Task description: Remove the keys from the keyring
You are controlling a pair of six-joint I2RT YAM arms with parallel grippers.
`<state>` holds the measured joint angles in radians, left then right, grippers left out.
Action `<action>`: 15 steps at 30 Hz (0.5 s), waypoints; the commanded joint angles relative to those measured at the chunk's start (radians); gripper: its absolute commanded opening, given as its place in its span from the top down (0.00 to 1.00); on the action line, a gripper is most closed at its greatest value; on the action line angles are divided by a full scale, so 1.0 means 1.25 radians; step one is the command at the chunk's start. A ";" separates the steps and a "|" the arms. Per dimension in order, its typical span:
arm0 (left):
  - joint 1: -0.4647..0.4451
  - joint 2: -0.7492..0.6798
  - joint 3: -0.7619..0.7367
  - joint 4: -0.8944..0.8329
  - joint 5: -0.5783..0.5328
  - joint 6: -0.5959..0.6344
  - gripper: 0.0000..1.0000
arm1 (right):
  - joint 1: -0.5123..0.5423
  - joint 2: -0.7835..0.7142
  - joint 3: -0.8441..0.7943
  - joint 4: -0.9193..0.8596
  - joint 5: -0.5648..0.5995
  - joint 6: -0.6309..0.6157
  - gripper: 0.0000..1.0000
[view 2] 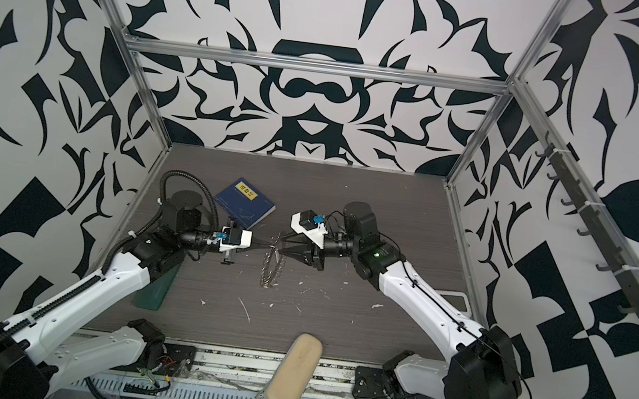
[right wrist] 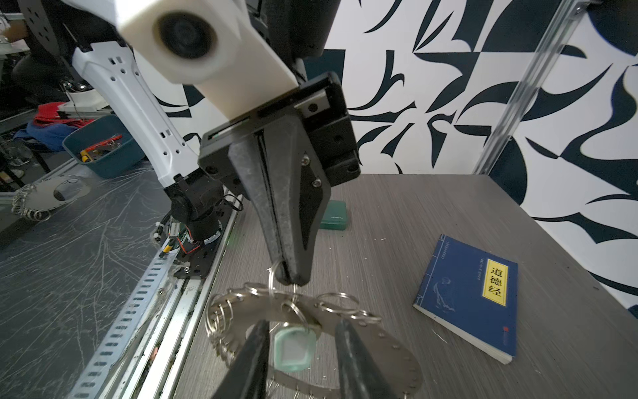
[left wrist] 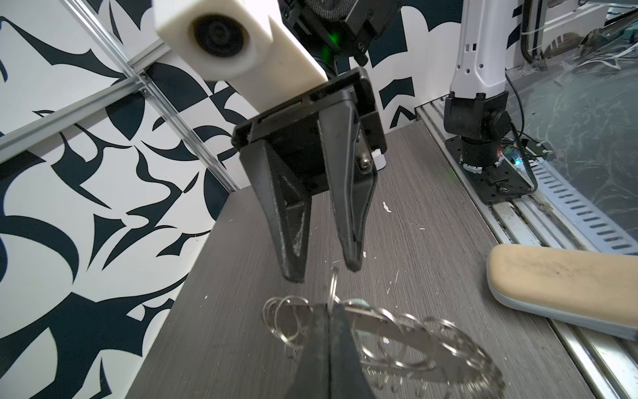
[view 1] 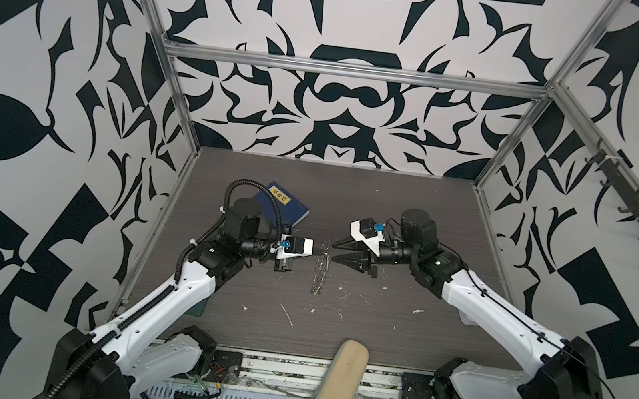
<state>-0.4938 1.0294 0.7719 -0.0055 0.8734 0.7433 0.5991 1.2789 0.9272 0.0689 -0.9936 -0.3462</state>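
Observation:
The keyring (right wrist: 390, 345) is a flat grey metal ring with several wire split rings on its rim. In both top views it stands edge-on above the table (view 1: 319, 276) (view 2: 273, 266). My left gripper (left wrist: 329, 309) (view 1: 321, 244) is shut on one split ring at its top. The keys show only as a mint-green tag (right wrist: 291, 349) hanging from a split ring; I cannot make out the metal blade. My right gripper (right wrist: 301, 324) (view 1: 333, 250) is open, one finger on each side of the tag, apart from it.
A blue book (view 1: 287, 209) lies behind the left arm. A beige case (view 1: 341, 373) rests across the front rail. A green box (view 2: 155, 288) sits under the left arm. White specks dot the grey table (view 1: 376, 325). Another ring lies outside the cell (right wrist: 45, 197).

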 commanded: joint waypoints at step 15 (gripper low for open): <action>0.002 -0.031 0.017 -0.004 0.006 0.012 1.00 | 0.028 0.012 0.047 -0.038 -0.012 -0.024 0.74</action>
<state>-0.4938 1.0130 0.7719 -0.0139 0.8711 0.7490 0.6296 1.3060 0.9474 0.0235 -1.0035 -0.3664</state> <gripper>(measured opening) 0.039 0.268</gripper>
